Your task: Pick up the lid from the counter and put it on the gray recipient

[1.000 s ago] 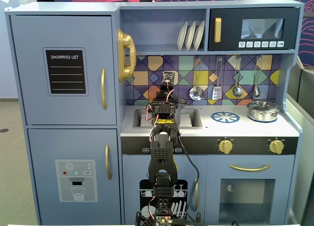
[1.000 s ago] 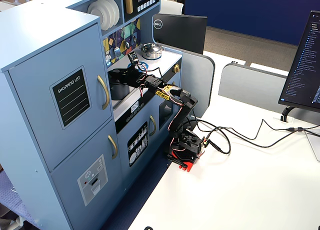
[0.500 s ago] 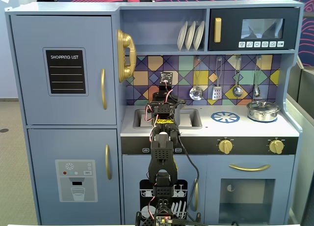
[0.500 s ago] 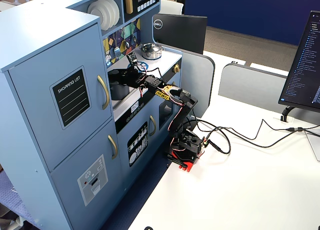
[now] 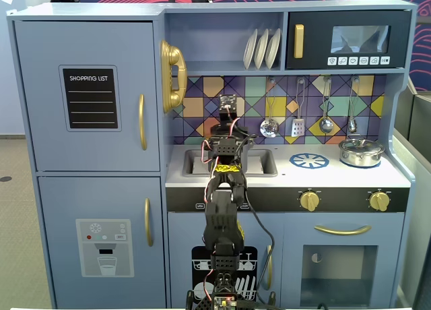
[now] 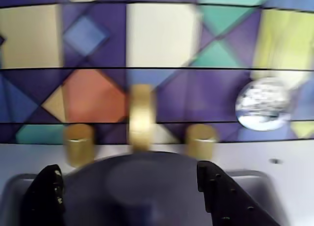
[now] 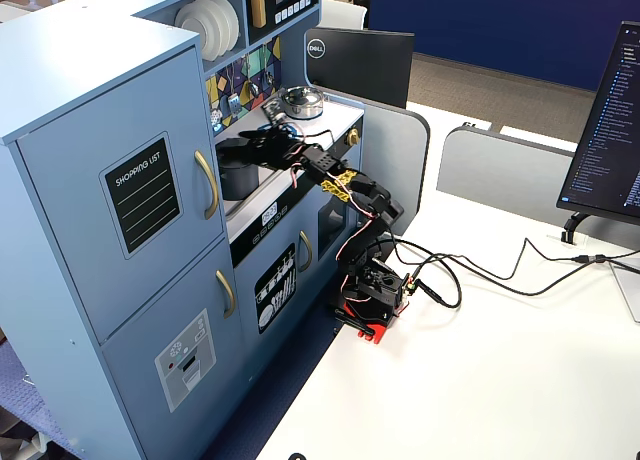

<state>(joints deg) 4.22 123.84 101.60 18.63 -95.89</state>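
In the wrist view, the dark-gray lid (image 6: 142,184) fills the gap between my two black fingers; it is blurred, with a round knob patch at its middle. It lies at the top of the gray pot, above the sink's rim. My gripper (image 6: 126,168) is wide open around it, one finger (image 6: 46,196) on each side. In a fixed view, the gray recipient (image 7: 240,182) stands in the sink and my gripper (image 7: 234,146) hovers just above it. I cannot tell whether the lid rests fully on the pot. In the front fixed view, my arm (image 5: 225,162) hides the sink's middle.
A gold faucet (image 6: 141,115) and two gold taps (image 6: 78,143) stand right behind the sink, before the tiled wall. A hanging ladle (image 6: 262,104) is at the right. The shiny silver pot (image 5: 361,151) sits on the right burner, also seen in another fixed view (image 7: 300,102).
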